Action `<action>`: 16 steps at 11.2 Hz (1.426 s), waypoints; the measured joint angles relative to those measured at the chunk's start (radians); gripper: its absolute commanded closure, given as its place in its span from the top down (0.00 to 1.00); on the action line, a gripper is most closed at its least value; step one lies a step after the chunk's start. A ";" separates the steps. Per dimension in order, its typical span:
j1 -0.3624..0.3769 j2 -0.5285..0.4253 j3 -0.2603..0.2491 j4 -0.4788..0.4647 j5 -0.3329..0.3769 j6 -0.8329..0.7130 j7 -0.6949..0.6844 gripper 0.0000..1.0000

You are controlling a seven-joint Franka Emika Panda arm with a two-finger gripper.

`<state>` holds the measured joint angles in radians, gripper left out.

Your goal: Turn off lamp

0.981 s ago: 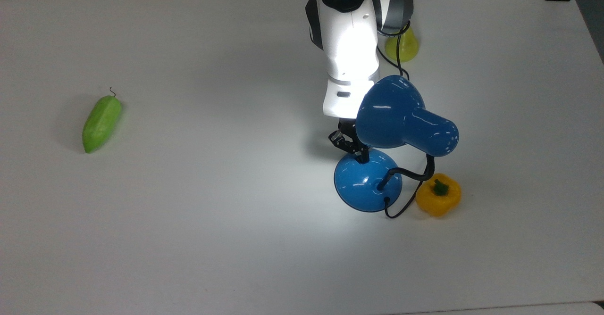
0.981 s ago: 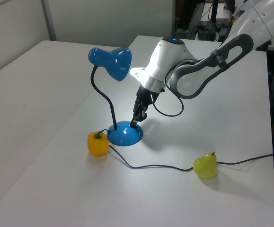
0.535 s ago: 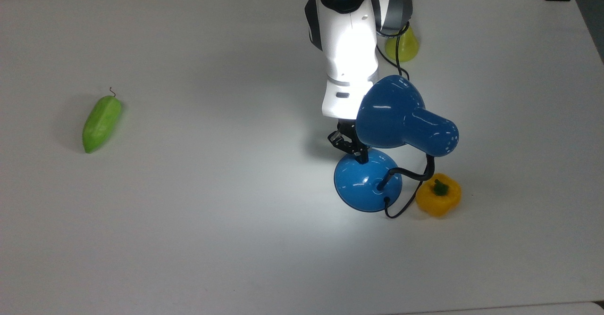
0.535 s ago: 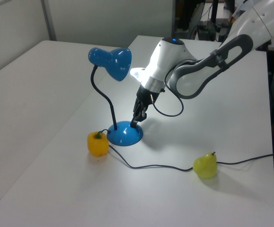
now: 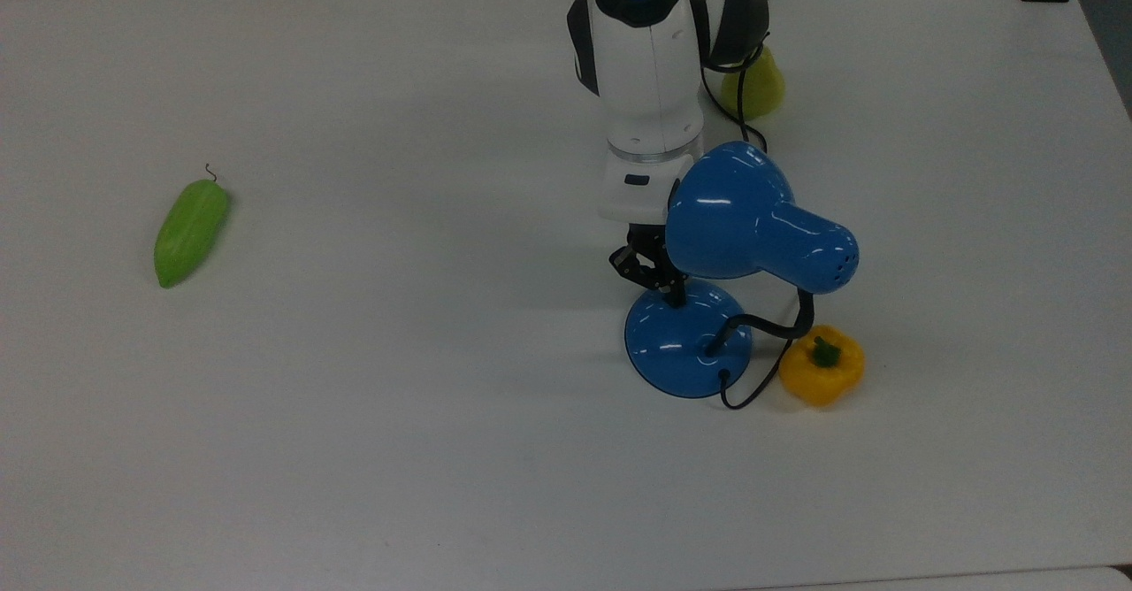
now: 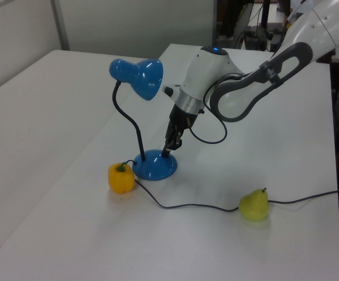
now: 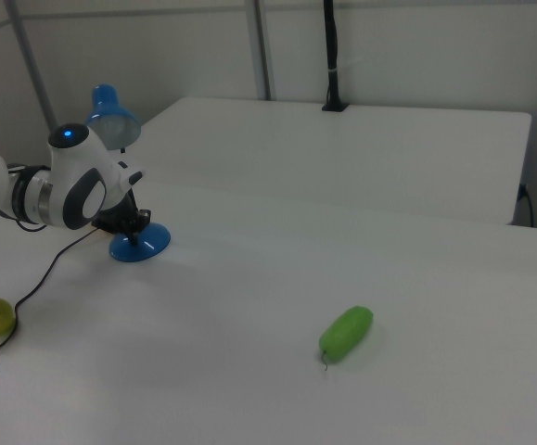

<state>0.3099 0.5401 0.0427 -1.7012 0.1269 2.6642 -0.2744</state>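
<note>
The blue lamp stands on the white table with its shade (image 5: 734, 219) unlit, its round base (image 5: 681, 348) below and a black bendy neck (image 5: 778, 326) joining them. My gripper (image 5: 672, 295) is shut and points down, its tip touching the far rim of the base, partly hidden under the shade in the top view. In the left view the gripper (image 6: 168, 152) rests on the top of the base (image 6: 154, 168), to the right of the neck. The right view has the gripper (image 7: 136, 232) over the base (image 7: 143, 247).
A yellow bell pepper (image 5: 821, 368) sits against the lamp's cord, right of the base in the top view. A yellow-green pear (image 5: 756, 87) lies behind my arm. A long green vegetable (image 5: 190, 231) lies far to the top view's left. The cord (image 6: 192, 205) runs across the table.
The lamp's light has gone out: the bright glare on my arm and on the table is gone. My gripper stays on the base, barely moved.
</note>
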 measured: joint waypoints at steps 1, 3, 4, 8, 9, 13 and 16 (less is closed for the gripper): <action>0.000 0.000 0.000 -0.001 0.000 0.000 0.000 0.00; -0.001 -0.002 0.000 -0.004 0.000 0.000 0.000 0.00; -0.001 -0.003 0.000 -0.005 0.000 0.000 0.000 0.00; -0.006 -0.010 0.000 -0.020 0.000 0.000 0.000 0.00; -0.007 -0.013 0.000 -0.026 0.000 0.000 0.000 0.00; -0.012 -0.030 0.000 -0.062 0.000 -0.011 0.000 0.00; -0.022 -0.061 0.000 -0.069 0.000 -0.133 0.000 0.23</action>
<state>0.2877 0.4786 0.0426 -1.7701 0.1269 2.5315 -0.2741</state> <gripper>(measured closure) 0.991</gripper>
